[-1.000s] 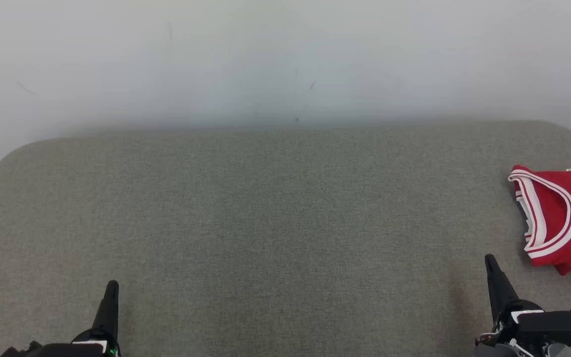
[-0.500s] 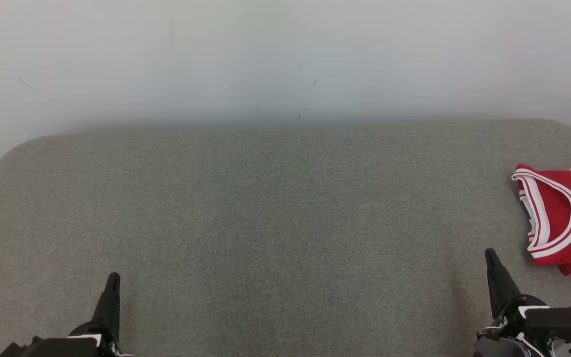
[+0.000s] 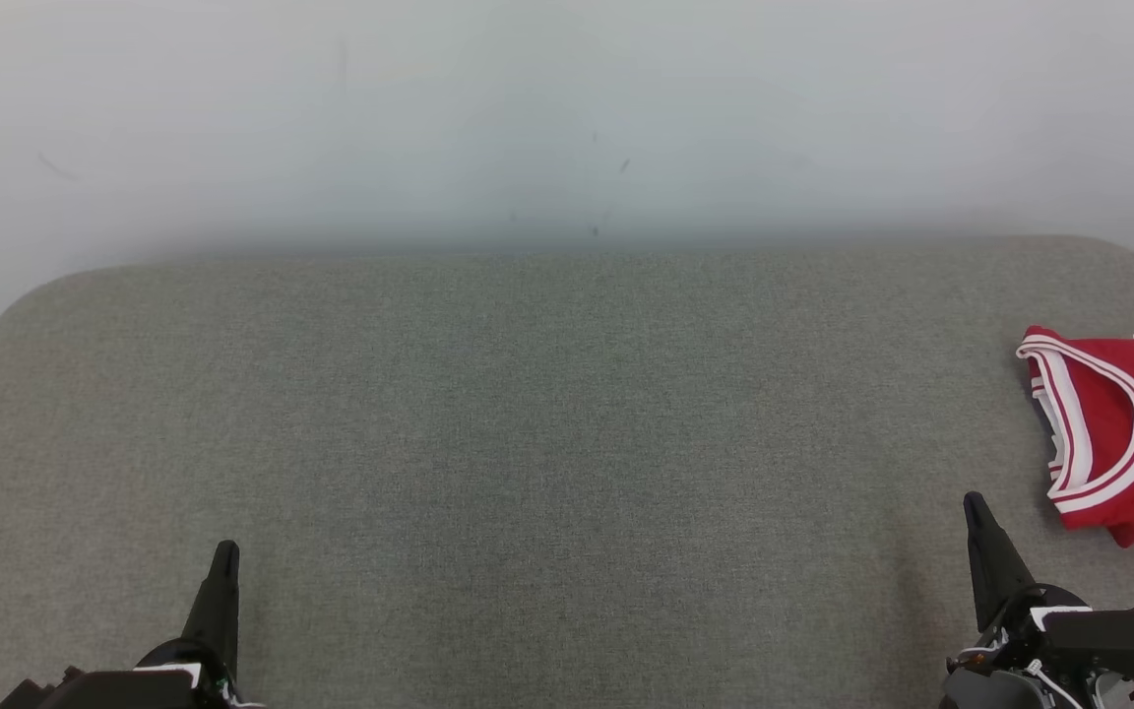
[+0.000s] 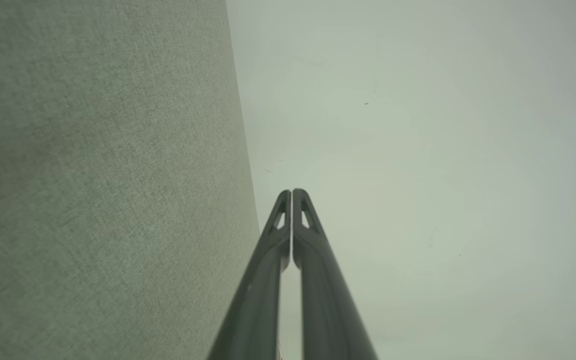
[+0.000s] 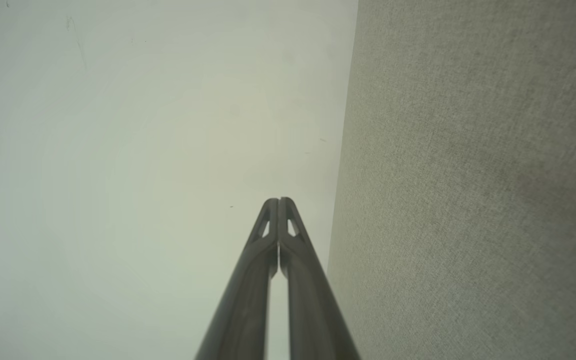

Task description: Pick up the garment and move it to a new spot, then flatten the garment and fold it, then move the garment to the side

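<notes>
While both arms sit low at the near edge of the grey fabric surface (image 3: 567,443), the garment (image 3: 1118,443) lies at the far right of the head view, partly cut off by the frame edge. It's red w/ white-and-red striped trim curving round an opening. It looks folded over into a compact shape & rests flat on the surface, close to its right end. Left gripper (image 3: 224,549) is at lower left, dark fingers pressed together into one thin point, holding nothing. Right gripper (image 3: 973,502) is at lower right, also pinched fully closed & empty. Its tip is near the garment's near-left corner but apart from it, w/ a strip of grey fabric between. In left wrist view the fingers (image 4: 318,280) meet at the tips, w/ grey surface on one side & pale wall (image 4: 418,150) beyond. Right wrist view is much the same: fingers (image 5: 248,290) tip-to-tip, grey fabric alongside, wall ahead. Wall has a few small dark marks
</notes>
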Tool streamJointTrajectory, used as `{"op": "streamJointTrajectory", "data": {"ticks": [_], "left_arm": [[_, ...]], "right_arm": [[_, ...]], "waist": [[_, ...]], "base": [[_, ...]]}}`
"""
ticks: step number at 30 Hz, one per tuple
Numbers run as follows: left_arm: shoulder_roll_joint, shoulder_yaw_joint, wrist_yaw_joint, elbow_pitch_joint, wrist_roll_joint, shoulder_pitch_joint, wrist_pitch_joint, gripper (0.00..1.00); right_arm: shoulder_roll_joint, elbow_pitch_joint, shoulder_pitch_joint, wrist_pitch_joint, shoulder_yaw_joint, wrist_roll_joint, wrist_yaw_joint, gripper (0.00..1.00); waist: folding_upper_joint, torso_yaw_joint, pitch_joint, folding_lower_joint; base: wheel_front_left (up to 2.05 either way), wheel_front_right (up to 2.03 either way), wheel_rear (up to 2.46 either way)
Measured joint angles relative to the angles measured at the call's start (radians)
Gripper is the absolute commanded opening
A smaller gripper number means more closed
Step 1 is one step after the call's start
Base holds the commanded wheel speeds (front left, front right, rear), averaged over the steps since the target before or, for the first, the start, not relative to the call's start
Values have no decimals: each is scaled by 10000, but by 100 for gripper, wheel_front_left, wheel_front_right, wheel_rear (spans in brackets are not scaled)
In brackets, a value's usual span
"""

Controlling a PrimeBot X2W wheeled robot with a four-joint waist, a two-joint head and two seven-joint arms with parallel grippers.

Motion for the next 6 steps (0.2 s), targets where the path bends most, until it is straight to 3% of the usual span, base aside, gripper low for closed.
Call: {"op": "streamJointTrajectory", "data": {"ticks": [6], "left_arm": [[0, -2, 0, 0, 0, -1, 0, 0]], "right_arm": [[0, -2, 0, -2, 0, 0, 0, 0]], "waist": [[0, 0, 0, 0]], "base": [[0, 0, 0]]}}
